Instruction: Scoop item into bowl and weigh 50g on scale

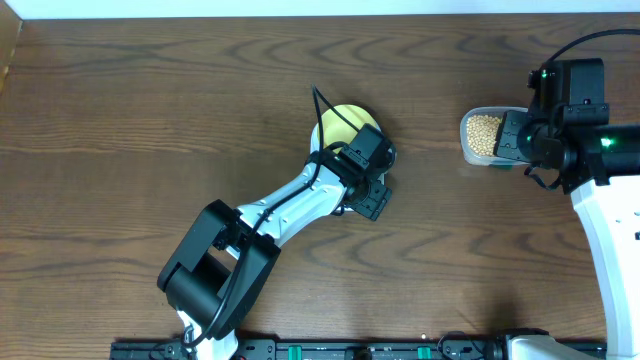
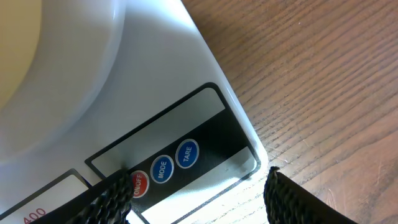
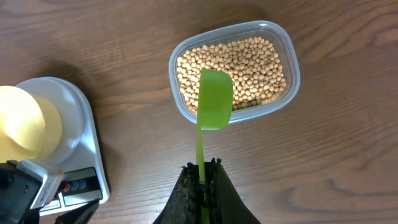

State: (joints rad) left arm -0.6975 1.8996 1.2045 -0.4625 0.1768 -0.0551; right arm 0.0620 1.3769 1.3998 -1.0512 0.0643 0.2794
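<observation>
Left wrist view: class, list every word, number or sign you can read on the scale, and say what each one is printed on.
"MODE": on the middle, blue button of the scale.
"TARE": on the other blue button.
"ON/OFF": on the red button, partly covered by a finger, so read with some doubt.
"400": red print on the label at the bottom left; the frame cuts off anything before it.
The grey display shows no digits.

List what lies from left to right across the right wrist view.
yellow bowl → scale buttons → beans in the clear tub
</observation>
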